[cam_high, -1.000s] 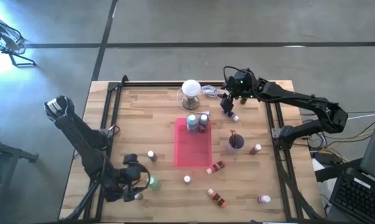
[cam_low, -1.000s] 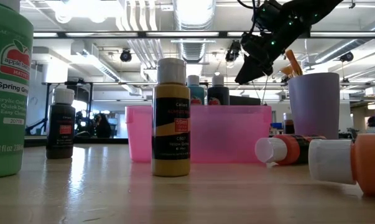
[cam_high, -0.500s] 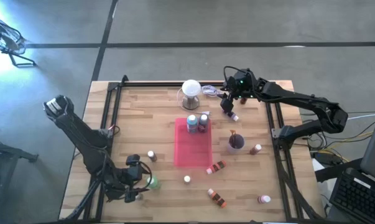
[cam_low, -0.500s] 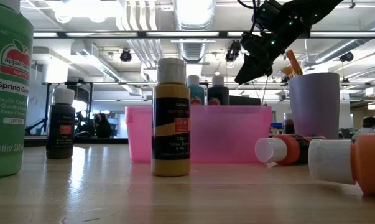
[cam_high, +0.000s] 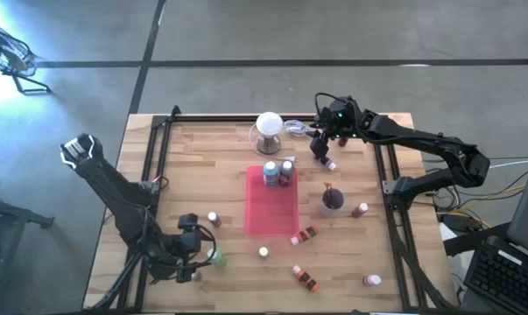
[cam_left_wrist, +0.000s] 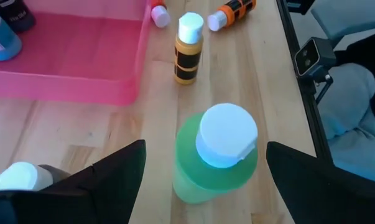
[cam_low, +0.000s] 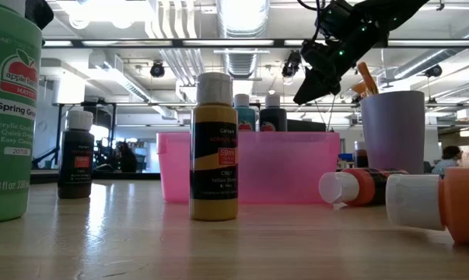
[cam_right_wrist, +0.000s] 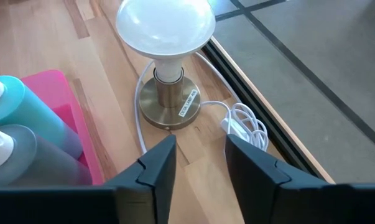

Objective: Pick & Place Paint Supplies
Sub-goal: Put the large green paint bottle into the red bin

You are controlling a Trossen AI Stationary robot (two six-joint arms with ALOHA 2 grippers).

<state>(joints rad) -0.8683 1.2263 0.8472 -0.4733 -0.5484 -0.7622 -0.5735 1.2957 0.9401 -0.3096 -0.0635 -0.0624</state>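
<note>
Green plastic paint bottle with a white flip cap (cam_left_wrist: 215, 155): we see it upright on the pale wooden table (cam_high: 202, 166), near the front edge on the left arm's side, well apart from the flat pink rectangular tray (cam_left_wrist: 63, 93).
Left gripper (cam_left_wrist: 206, 169): spread wide, one dark finger on each side of the green bottle. Neither finger touches it, and the cap sits squarely in the gap.
Right gripper (cam_right_wrist: 199, 162): at the far edge of the table, near the white ball-topped lamp on its brass base (cam_right_wrist: 165, 25). Its fingers stand a little apart, with bare wood showing in the narrow gap, and we see nothing held there.
Small dark bottle with a pale cap (cam_high: 330, 163): it lies just beside the right gripper in the high view. The fingers do not reach it.
Already in the tray: a larger teal bottle (cam_right_wrist: 25, 109) and a dark grey bottle (cam_right_wrist: 25, 155), side by side at the far end.
Not yet placed: an ochre black-banded bottle (cam_left_wrist: 188, 46), an orange bottle on its side (cam_left_wrist: 234, 12) and several more scattered across the table.
Step in hand: we judge this to be the approach before a grasp on the green bottle.
Next move: we would lower the left gripper around the bottle's body, below the cap, and close evenly before lifting towards the tray. The bottle is wide, so an off-centre squeeze could tip it.
</note>
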